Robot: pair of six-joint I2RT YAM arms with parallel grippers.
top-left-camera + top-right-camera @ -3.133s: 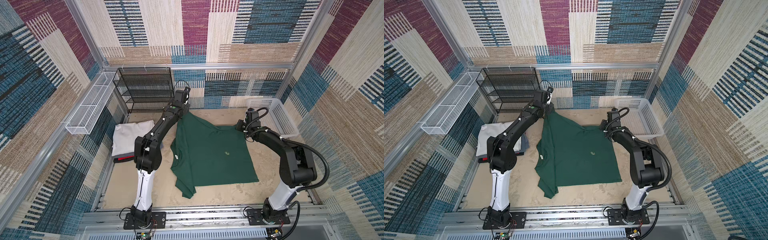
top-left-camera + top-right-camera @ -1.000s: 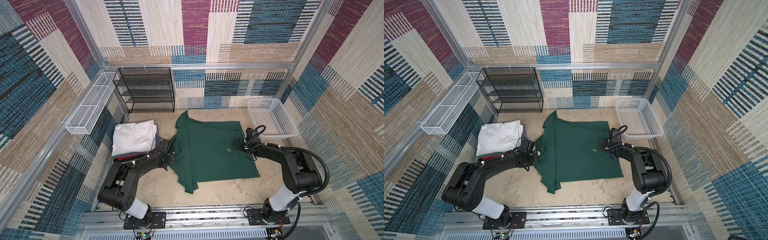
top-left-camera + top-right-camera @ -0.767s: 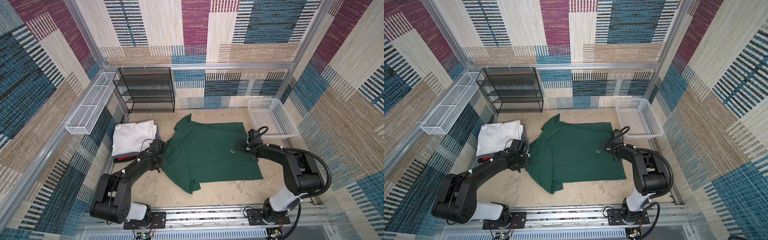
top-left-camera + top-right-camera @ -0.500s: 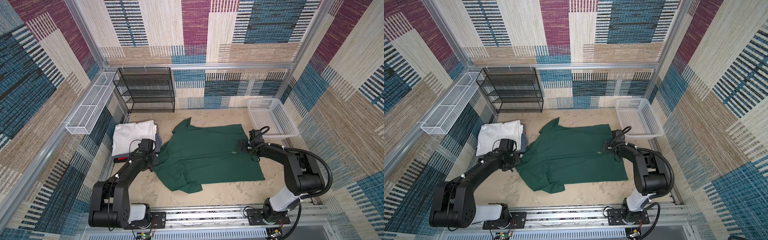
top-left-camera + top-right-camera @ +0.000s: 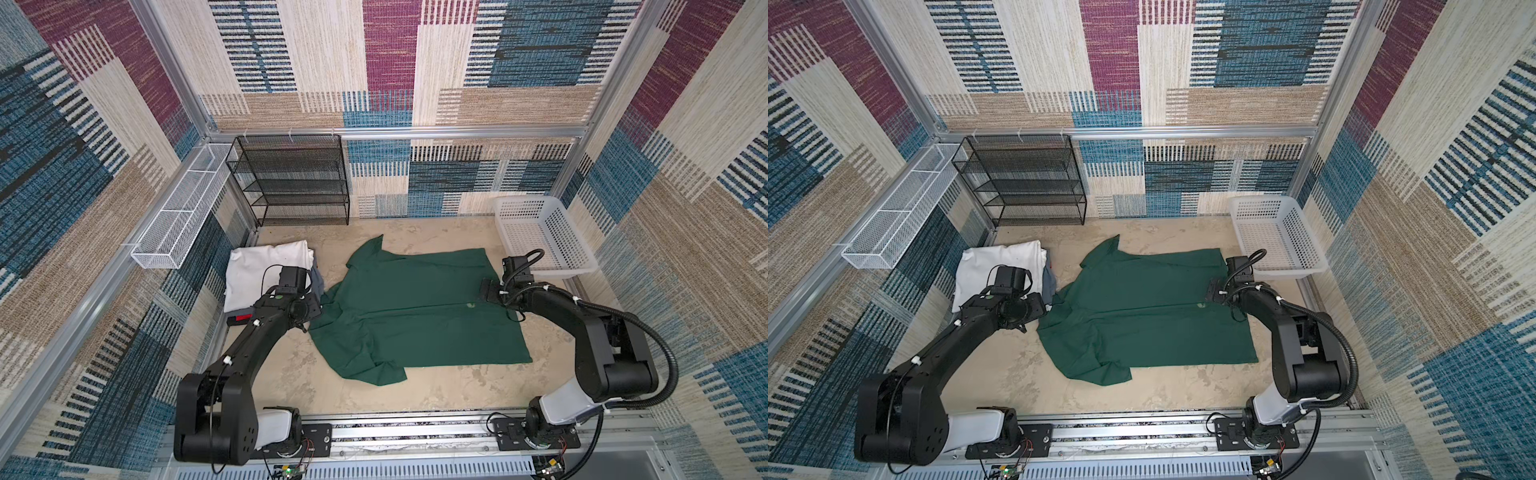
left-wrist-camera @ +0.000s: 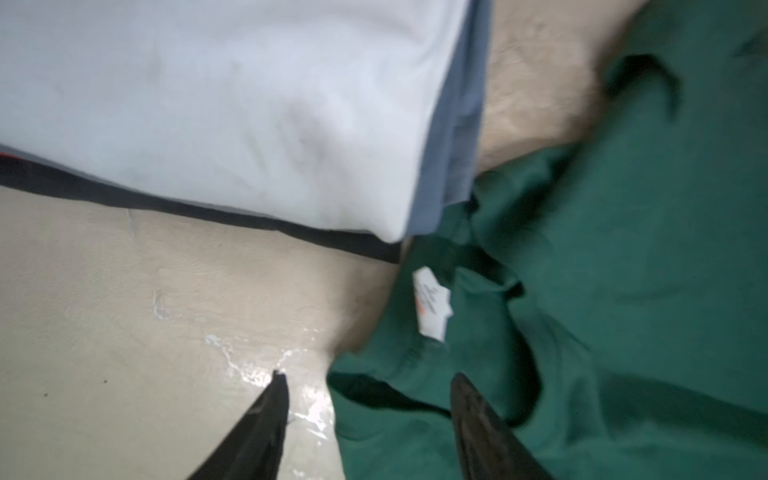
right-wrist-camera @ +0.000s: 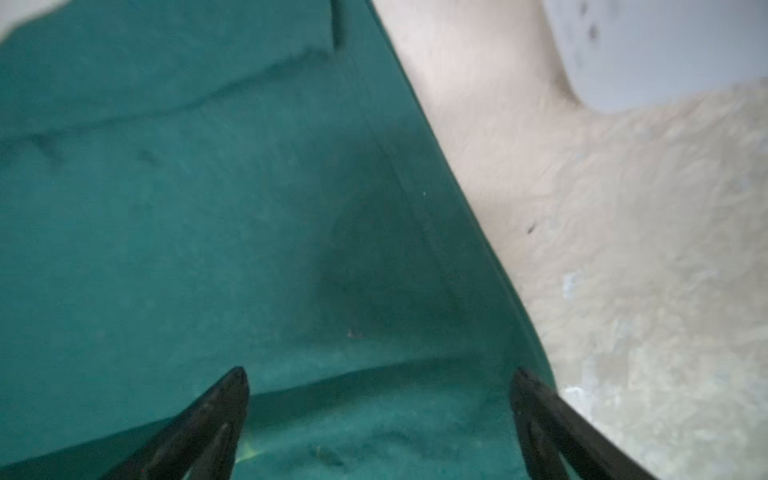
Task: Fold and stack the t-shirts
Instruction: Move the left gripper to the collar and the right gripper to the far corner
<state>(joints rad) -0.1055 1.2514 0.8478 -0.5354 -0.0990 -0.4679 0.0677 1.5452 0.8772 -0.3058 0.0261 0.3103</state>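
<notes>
Left gripper [image 6: 365,376] spread at collar of green shirt [image 6: 623,270]; right gripper [image 7: 379,370] spread over its hem.

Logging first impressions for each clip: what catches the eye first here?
A dark green t-shirt lies spread across the middle of the table, the left claw open by its collar, the right claw open over its hem. A folded stack, white on top, sits at its left; a white basket stands back right.

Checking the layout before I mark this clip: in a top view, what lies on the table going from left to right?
stack of folded shirts → green t-shirt → white plastic basket
</notes>
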